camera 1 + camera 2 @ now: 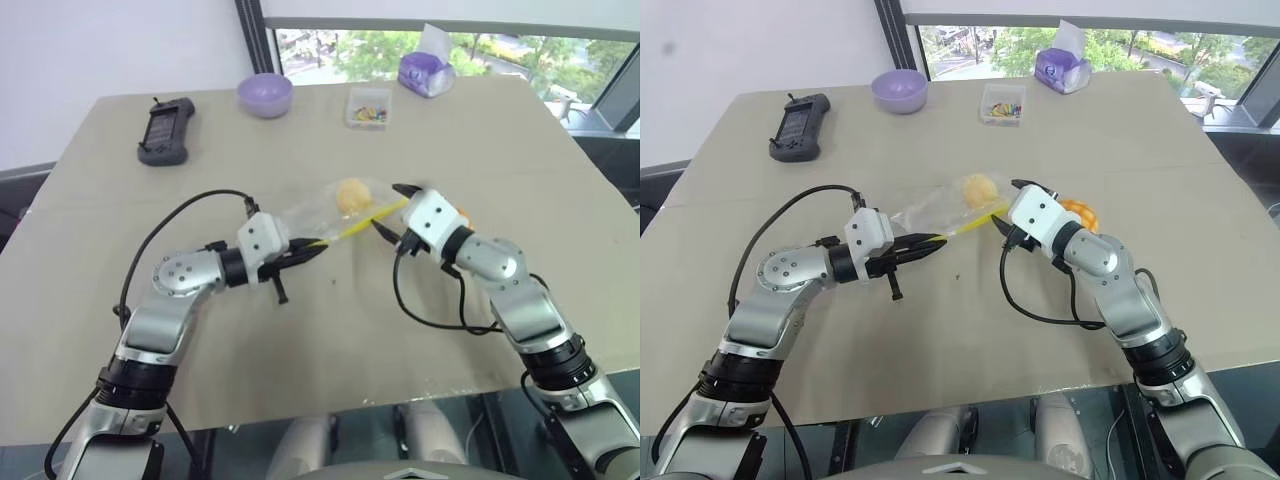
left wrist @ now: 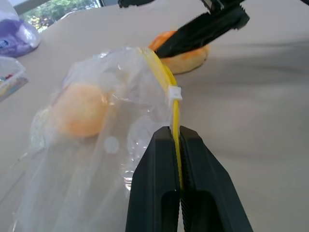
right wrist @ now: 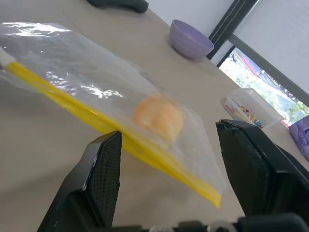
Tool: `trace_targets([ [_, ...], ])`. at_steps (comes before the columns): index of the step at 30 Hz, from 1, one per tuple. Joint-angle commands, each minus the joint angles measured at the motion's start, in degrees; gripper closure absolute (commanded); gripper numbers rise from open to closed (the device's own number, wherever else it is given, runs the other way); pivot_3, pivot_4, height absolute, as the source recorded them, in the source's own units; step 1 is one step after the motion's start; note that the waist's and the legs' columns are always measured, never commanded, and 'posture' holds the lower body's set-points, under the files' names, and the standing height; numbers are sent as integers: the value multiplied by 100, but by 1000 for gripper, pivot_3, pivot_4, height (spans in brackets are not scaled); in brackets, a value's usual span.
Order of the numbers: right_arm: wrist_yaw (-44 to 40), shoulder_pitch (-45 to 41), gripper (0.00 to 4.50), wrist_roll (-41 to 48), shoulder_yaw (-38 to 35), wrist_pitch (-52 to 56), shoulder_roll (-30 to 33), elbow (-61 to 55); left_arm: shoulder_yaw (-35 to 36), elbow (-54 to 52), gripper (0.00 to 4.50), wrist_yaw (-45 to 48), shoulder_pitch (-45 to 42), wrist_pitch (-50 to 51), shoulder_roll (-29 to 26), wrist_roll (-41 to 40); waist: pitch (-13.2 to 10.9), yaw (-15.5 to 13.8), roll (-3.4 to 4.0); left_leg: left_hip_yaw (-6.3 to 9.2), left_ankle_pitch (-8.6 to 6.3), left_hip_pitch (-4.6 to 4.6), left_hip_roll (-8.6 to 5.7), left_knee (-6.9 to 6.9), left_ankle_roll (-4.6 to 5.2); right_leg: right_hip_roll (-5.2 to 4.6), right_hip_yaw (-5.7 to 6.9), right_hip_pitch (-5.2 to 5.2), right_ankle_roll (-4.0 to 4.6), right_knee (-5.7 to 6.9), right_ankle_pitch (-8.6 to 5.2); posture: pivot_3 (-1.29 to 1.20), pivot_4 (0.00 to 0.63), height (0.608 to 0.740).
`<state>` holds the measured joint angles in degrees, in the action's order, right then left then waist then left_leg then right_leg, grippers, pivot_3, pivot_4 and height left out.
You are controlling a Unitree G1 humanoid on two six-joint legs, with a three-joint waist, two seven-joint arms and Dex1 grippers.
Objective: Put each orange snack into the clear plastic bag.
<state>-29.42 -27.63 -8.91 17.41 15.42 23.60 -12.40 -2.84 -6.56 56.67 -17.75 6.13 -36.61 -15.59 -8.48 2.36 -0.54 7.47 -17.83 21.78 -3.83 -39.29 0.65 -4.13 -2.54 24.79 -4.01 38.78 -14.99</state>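
desk [image 1: 300,340]: one, carrying everything
clear plastic bag [image 1: 935,208]: one, lifted off the desk by its yellow strip, likely so the mouth can be worked open
left gripper [image 1: 930,243]: jaws pinched tight on the yellow strip, holding the bag up
right gripper [image 1: 392,208]: jaws wide, empty, at the strip's far end, probably to take the other edge
orange snacks: two; paler piece [image 1: 352,194] inside the bag, grid-topped bun [image 1: 1081,213] on the desk behind the right gripper
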Motion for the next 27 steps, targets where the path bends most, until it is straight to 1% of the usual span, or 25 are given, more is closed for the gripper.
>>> trace_targets([
  [1, -6, -164, 1106, -31, -51, -147, -82, -98, 40, -45, 4500, 58, 3, -211, -21, 12, 0, 1, 0, 0, 0, 0, 0, 0, 0, 0, 0, 0, 0, 0, 0, 0, 150, 740],
  [5, 16, -250, 1106, 40, -56, -125, -315, 60, 25, -29, 4500, 95, 1, -263, -13, 23, 0, 7, 0, 0, 0, 0, 0, 0, 0, 0, -1, 0, 0, 0, 0, 0, 150, 740],
  [9, 104, -310, 1106, -170, 46, -304, -413, 461, 26, -95, 4500, 97, -3, -221, -14, 8, 0, 4, 0, 0, 0, 0, 0, 0, 0, 0, 0, 0, 0, 0, 0, 0, 150, 740],
  [14, 336, -404, 1106, -525, 223, -727, -525, 1221, 35, -293, 4500, 96, -87, -77, -60, -20, 0, 11, 0, -1, 0, -1, -1, -1, 0, 0, 0, 0, 0, 0, 0, 0, 150, 740],
  [17, 611, -509, 1106, -640, 202, -967, -700, 1749, 43, -283, 4500, 130, -138, -359, -125, 143, 0, 19, 0, -1, 0, -1, 0, 0, 0, 1, 0, 0, 0, 1, 0, 0, 150, 740],
  [19, 827, -604, 1106, -485, 30, -1073, -986, 2075, 74, -203, 4500, 177, -183, -457, -123, 118, 0, 31, 0, -2, 0, -2, 1, 0, -1, 3, -1, 1, 0, 2, 0, 0, 150, 740],
  [22, 1139, -731, 1106, -63, -427, -902, -1471, 2406, 105, 105, 4500, 437, -338, -1010, -90, 56, 0, 30, 0, 0, 1, -3, 2, 0, -2, 4, 0, 1, 0, 3, 0, 0, 150, 740],
  [27, 1146, -695, 1106, 691, -1016, -652, -1956, 2554, 177, 623, 4500, 722, -606, -1393, -114, -44, 0, 27, 0, 0, 1, -2, 0, 0, -2, 3, 0, 0, 1, 0, 0, 0, 150, 740],
])
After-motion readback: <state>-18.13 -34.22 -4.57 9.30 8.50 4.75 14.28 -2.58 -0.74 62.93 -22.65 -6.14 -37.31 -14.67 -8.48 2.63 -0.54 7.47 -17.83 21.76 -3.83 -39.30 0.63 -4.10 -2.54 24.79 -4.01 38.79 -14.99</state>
